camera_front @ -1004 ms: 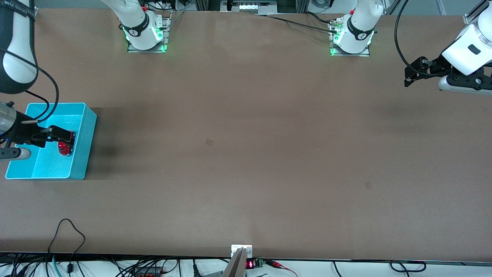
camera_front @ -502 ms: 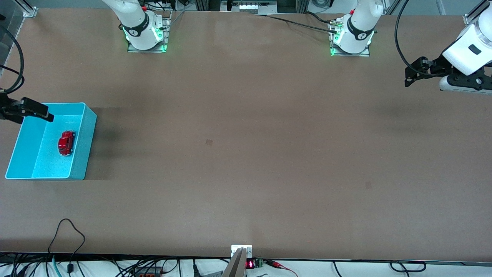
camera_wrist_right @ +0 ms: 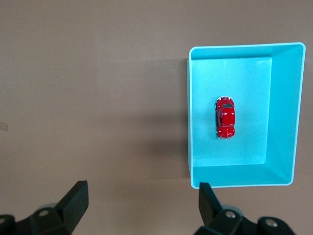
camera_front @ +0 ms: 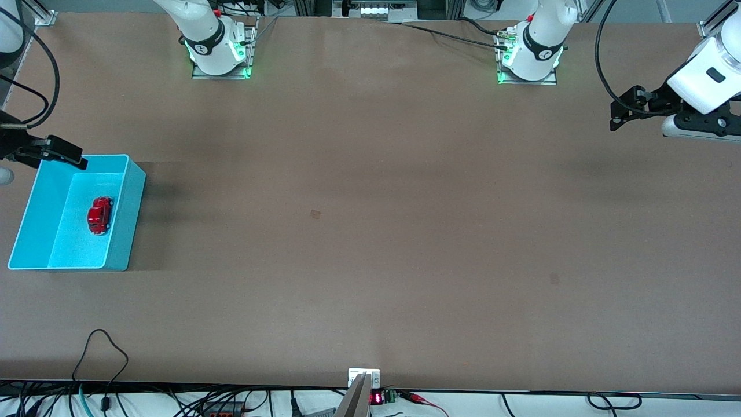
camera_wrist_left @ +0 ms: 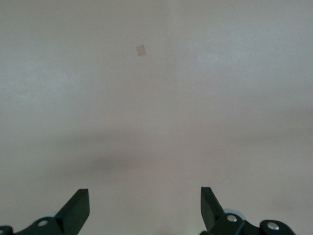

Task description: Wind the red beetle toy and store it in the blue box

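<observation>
Two grippers, both empty with fingers spread wide. Right gripper point(camera_front: 58, 153) hangs over the blue box's point(camera_front: 130, 197) farther corner, at the right arm's end of the table point(camera_front: 370, 231). Red beetle toy point(camera_front: 99, 215) sits on its wheels on the box floor, near the wall facing the table's middle, touching no wall. Left gripper point(camera_front: 622, 110) waits in the air over bare tabletop at the left arm's end, well apart from the box.
</observation>
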